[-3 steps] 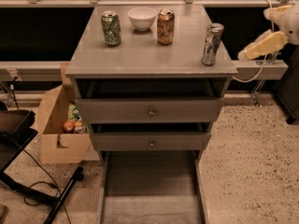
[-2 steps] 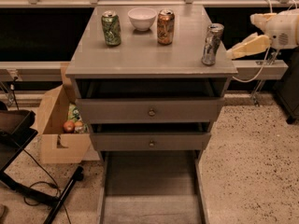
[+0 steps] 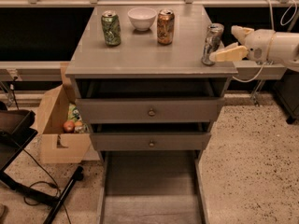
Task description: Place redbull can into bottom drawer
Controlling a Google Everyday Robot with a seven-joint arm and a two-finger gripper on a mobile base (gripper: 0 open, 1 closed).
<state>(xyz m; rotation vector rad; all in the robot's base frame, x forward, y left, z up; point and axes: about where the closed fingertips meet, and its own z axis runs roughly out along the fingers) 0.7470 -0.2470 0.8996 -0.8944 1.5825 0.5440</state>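
The redbull can [image 3: 212, 43], slim and silver-grey, stands upright near the right edge of the grey cabinet top [image 3: 149, 55]. My gripper [image 3: 229, 43] comes in from the right at can height, open, with one cream finger [image 3: 228, 54] in front of the can's lower right and the other finger [image 3: 240, 31] behind it, both close beside the can. The bottom drawer [image 3: 150, 190] is pulled out toward the camera, a wide shallow grey tray with low side rails, with nothing in it that I can see.
A green can [image 3: 111, 28], a white bowl [image 3: 142, 18] and an orange-brown can [image 3: 165, 27] stand at the back of the top. Two upper drawers with round knobs [image 3: 151, 112] are slightly open. A cardboard box [image 3: 58, 125] sits on the floor at left.
My gripper has moved left from beyond the cabinet's right edge to right beside the redbull can. The can has not moved.
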